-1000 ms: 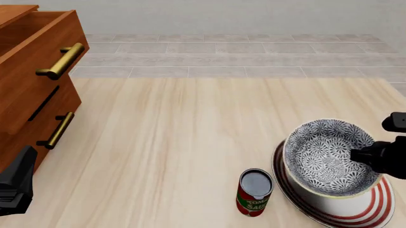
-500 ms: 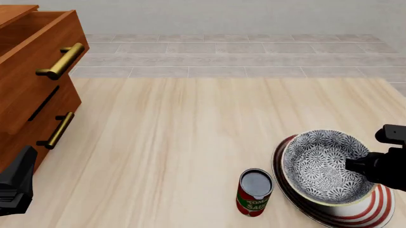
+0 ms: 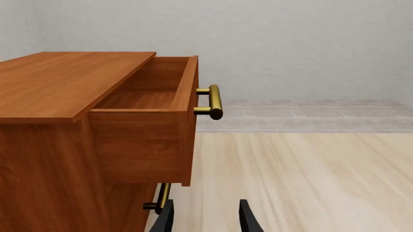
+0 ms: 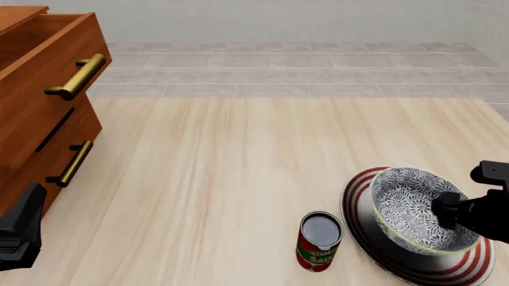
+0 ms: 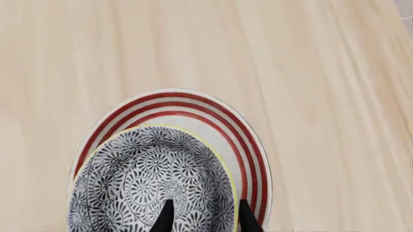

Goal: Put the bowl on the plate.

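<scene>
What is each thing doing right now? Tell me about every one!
bowl: upright, over the plate, its rim between the right gripper's fingers.
plate: flat on the table, under the bowl.
can: standing upright beside the plate.
top drawer: pulled open.
lower drawer: closed.
right gripper: astride the bowl's rim.
left gripper: open, holding nothing.

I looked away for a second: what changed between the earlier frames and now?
The right gripper lowered the bowl toward the plate, still pinching its rim. The can, drawer unit and left gripper stayed put.
</scene>
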Action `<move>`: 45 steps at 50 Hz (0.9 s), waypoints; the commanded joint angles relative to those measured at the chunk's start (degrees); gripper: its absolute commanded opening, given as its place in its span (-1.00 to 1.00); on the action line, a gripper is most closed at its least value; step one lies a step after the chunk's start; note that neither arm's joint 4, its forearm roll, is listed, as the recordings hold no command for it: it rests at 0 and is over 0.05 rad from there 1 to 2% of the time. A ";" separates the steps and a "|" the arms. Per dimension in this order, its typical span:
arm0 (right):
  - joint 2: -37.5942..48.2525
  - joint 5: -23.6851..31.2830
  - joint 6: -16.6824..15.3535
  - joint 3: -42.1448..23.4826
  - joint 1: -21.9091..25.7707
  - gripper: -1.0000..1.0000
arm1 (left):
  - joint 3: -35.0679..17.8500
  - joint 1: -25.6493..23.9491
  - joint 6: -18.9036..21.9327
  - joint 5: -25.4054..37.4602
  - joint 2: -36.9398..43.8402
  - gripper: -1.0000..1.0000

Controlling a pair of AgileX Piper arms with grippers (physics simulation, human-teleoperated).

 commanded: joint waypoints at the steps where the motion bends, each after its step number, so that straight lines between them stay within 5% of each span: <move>1: 0.22 0.20 -0.86 0.09 -0.57 1.00 | 0.00 0.00 0.00 0.00 0.00 1.00; 45: -8.77 14.75 -4.03 -14.58 0.80 1.00 | 0.00 0.00 0.00 0.00 0.00 1.00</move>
